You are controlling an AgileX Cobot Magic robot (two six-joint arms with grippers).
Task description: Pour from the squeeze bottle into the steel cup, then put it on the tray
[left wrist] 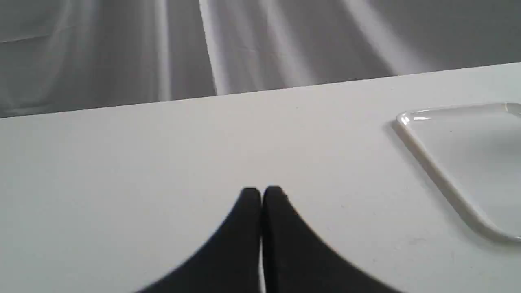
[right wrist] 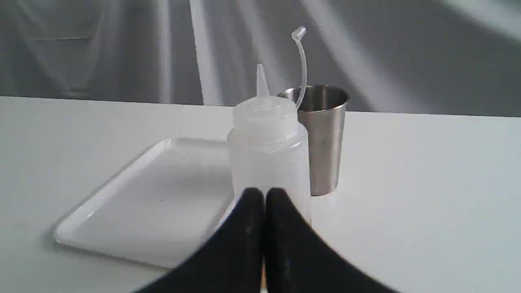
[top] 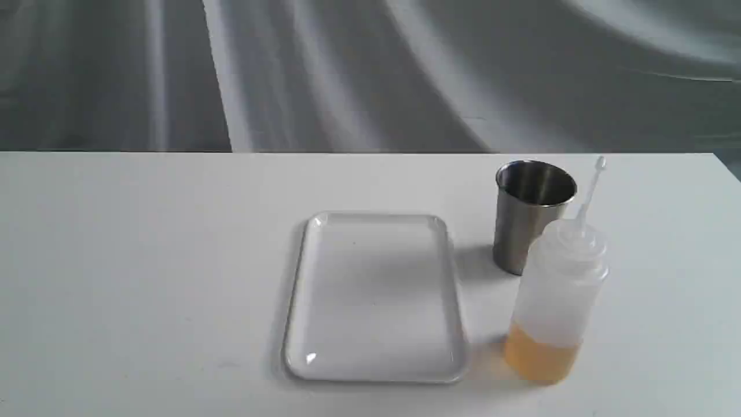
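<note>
The squeeze bottle stands upright on the table at the right, amber liquid at its base, its cap off on a thin tether. Just behind it stands the steel cup, upright. The white tray lies flat in the middle, nothing on it. No gripper shows in the exterior view. In the right wrist view my right gripper is shut and holds nothing, with the bottle, the cup and the tray beyond it. My left gripper is shut over bare table, the tray's corner off to one side.
The white table ends in a far edge against a grey draped backdrop. Its right edge shows near the cup's side.
</note>
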